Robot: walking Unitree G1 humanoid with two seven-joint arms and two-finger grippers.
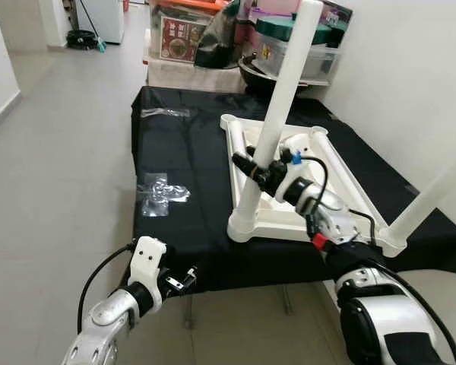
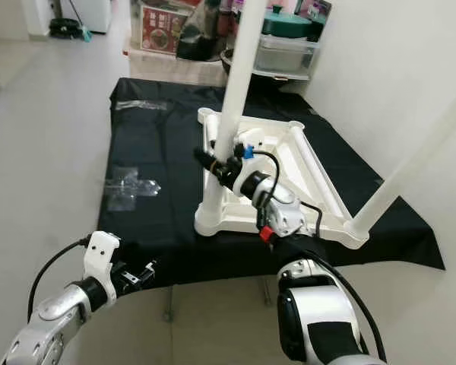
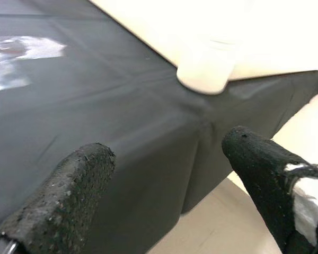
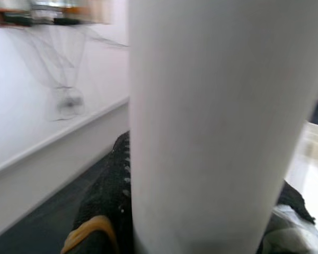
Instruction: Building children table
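A home room is showing: tiled floor (image 1: 53, 152), white walls (image 1: 410, 68), household boxes (image 1: 184, 34) crowding beyond the bench's (image 1: 175, 152) far edge.

Before me stands a low platform draped in a black cloth (image 1: 182, 152), on the pale tiled floor (image 1: 61, 152). The cloth hangs over the near edge at 6 o'clock. An inverted white table frame (image 1: 342, 182) lies directly on the cloth toward 2 o'clock, its near corner socket (image 1: 243, 226) resting flat. A cross of clear tape strips (image 1: 161, 192) lies at 10 o'clock, well apart from the frame. Another strip of clear tape (image 1: 166, 112) lies near the far edge at 11 o'clock.
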